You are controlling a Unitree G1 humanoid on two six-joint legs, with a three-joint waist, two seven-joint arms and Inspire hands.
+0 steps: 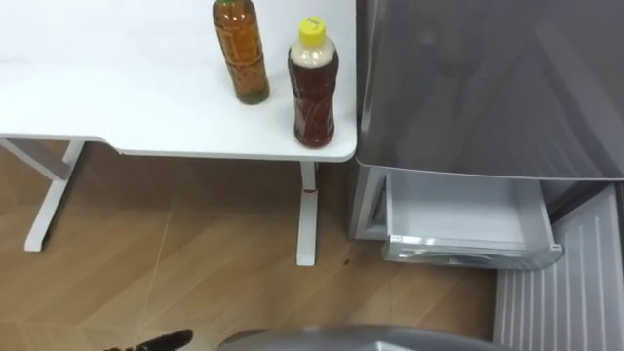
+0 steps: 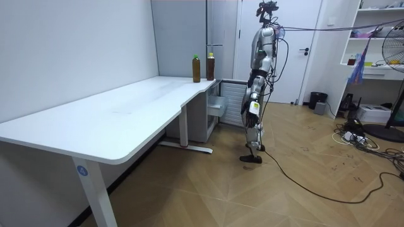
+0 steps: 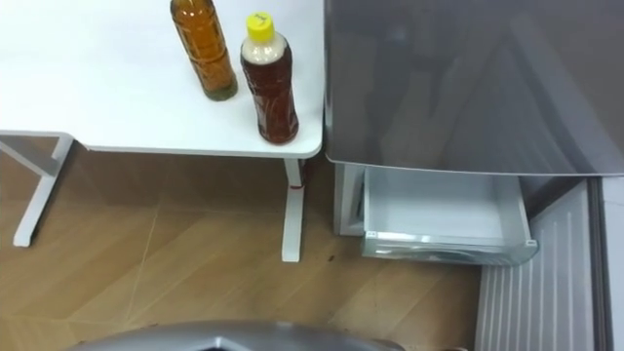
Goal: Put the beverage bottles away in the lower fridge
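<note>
Raise left hand (image 1: 161,342), low and too little shown to tell its fingers, to the table (image 1: 117,78) edge left of the open drawer, grasp the yellow-cap bottle (image 1: 313,86) round its body first, sparing the green-cap bottle (image 1: 241,49) standing just behind.

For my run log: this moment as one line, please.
green-cap bottle, yellow-cap bottle: upright on table | fridge drawer: open, empty | stage: before pickup
</note>
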